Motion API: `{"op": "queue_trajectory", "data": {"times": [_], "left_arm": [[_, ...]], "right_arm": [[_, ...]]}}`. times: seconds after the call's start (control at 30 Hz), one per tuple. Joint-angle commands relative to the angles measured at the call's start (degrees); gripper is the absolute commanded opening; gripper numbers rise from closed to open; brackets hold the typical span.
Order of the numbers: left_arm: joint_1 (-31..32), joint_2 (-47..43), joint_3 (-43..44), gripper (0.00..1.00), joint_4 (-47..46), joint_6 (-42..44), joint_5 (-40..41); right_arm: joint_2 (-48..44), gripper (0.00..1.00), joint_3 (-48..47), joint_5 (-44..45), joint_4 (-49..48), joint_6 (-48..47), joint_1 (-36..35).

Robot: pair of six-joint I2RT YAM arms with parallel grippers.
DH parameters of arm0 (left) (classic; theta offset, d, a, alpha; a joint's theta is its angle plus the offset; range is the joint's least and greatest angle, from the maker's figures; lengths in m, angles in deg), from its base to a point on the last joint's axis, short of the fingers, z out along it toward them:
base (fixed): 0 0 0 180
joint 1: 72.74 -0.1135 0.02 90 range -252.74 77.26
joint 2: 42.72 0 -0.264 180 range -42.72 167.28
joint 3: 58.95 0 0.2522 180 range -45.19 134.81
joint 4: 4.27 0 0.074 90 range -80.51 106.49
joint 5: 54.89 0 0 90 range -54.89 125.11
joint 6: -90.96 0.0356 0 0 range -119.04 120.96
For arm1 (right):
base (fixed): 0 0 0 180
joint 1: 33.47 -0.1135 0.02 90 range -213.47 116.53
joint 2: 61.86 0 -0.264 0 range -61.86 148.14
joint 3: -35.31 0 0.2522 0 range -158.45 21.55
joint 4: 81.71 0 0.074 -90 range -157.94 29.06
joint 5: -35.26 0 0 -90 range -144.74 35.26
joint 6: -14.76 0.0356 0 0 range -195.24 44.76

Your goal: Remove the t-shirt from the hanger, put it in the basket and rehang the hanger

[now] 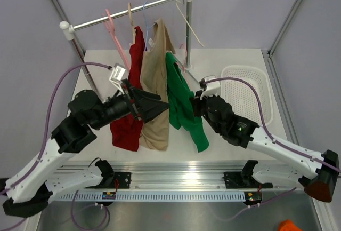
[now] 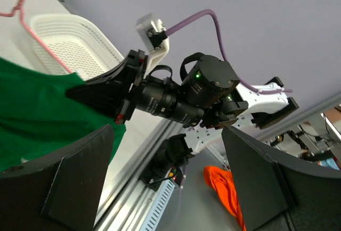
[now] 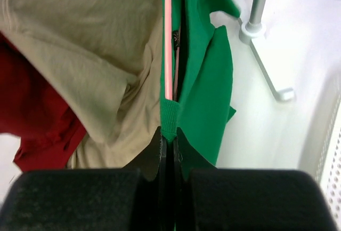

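Right gripper (image 3: 169,135) pinches the green t-shirt's (image 3: 205,97) ribbed edge, shirt hanging on its pink hanger (image 3: 168,39) beside the tan shirt (image 1: 154,81), left gripper (image 1: 160,104) open and empty, removal not yet done.

Pink hanger (image 3: 168,39) half-hidden in green t-shirt (image 3: 205,92)

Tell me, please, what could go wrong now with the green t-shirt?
The right pincer is shut on only a thin edge of the green t-shirt, so the cloth may slip out. The pink hanger is inside the shirt close to that grip; a pull might drag it along. The open left pincer is close to the beige t-shirt and could snag it.
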Motion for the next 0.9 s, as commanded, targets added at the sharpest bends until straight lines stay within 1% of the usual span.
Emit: {"op": "queue_trajectory", "data": {"times": [0.0, 0.07, 0.1, 0.13, 0.17, 0.3, 0.4, 0.6, 0.73, 0.8, 0.87], "left_arm": [[9.84, 7.77, 4.80, 0.88, -2.81, 3.83, 17.76], [10.75, 10.87, 6.29, 0.88, -2.89, 4.01, 21.67], [11.10, 12.54, 6.82, 0.86, -2.98, 4.36, 24.64], [11.19, 15.86, 7.18, 0.84, -2.98, 4.71, 26.06], [11.19, 17.20, 7.35, 0.82, -3.94, 4.72, 27.12], [11.28, 23.26, 8.23, 0.80, -8.86, 4.89, 27.84], [11.28, 27.40, 10.60, 0.79, -10.45, 5.86, 28.62], [11.19, 33.64, 11.93, 0.76, -13.00, 6.83, 27.93], [11.19, 36.02, 11.40, 0.59, -16.07, 6.21, 27.05], [11.19, 36.02, 10.87, 0.58, -17.92, 6.56, 28.00], [11.19, 35.85, 10.35, 0.52, -18.97, 6.92, 28.89]], "right_arm": [[-7.15, 0.00, 1.29, 3.13, 3.45, 4.27, -1.49], [-9.10, 0.00, 1.82, 2.78, 4.69, 5.59, -1.92], [-9.98, 0.00, 2.26, 2.34, 5.22, 5.94, -2.10], [-11.64, 0.00, 2.61, 2.17, 5.74, 6.47, -2.19], [-12.35, 0.00, 2.87, 1.82, 5.92, 6.65, -2.45], [-14.20, 0.00, 3.41, -0.56, 6.80, 7.70, -3.24], [-15.52, 0.00, 3.67, -0.56, 7.77, 7.88, -4.03], [-18.42, 0.00, 3.93, -1.26, 8.82, 8.23, -5.09], [-18.33, 0.00, 4.02, -1.09, 9.52, 8.84, -5.97], [-18.77, 0.00, 4.28, -0.74, 9.44, 8.93, -6.67], [-19.56, 0.00, 4.20, -0.65, 9.53, 9.02, -7.28]]}}
